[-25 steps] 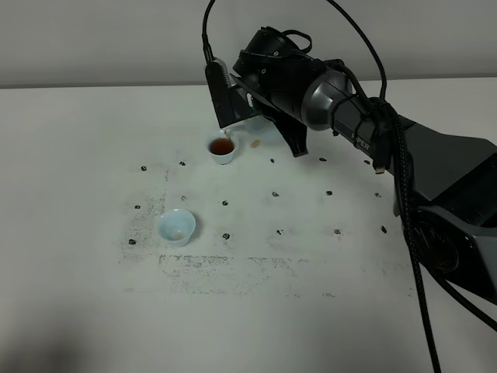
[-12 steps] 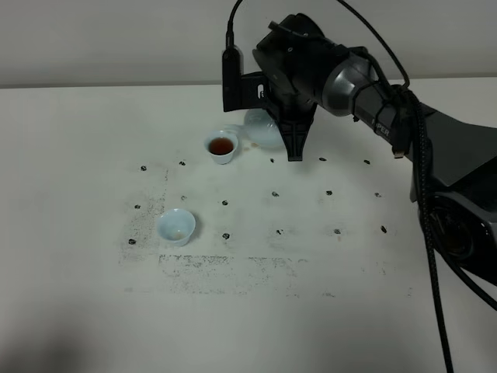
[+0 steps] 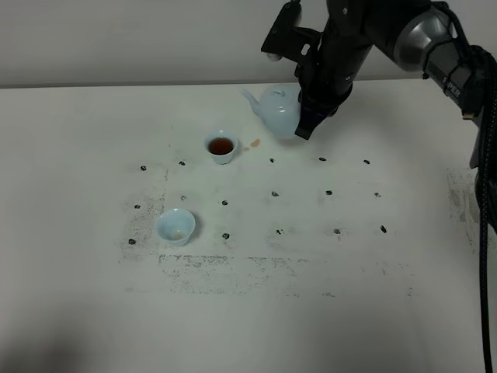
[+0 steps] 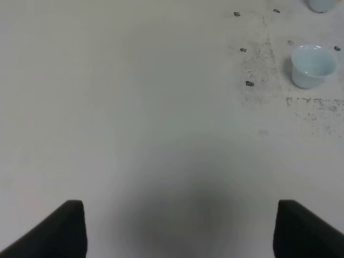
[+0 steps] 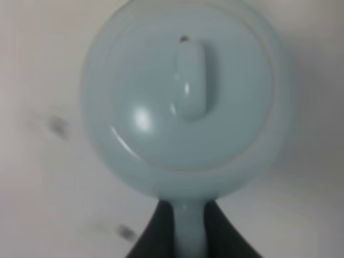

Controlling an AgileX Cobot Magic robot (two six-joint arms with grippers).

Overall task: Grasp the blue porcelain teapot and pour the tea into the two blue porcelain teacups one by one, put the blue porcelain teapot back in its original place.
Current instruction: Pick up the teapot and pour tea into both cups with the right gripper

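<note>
The left pincer [image 4: 180, 231] hangs over the table [image 4: 134, 107], fingers spread wide. The empty teacup [image 3: 176, 227] sits nearer than the tea-filled teacup [image 3: 222, 147] and left of it. A brown drip [image 3: 255, 143] lies just right of that filled cup. Beyond it and rightward, the teapot [image 3: 276, 111] is upright, its handle pinched by the right pincer [image 5: 181, 231].

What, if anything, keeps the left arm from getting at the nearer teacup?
Probably yes, it can reach it. The left wrist view shows only bare table between the open left gripper and that teacup; the right gripper holds the teapot well beyond it.
</note>
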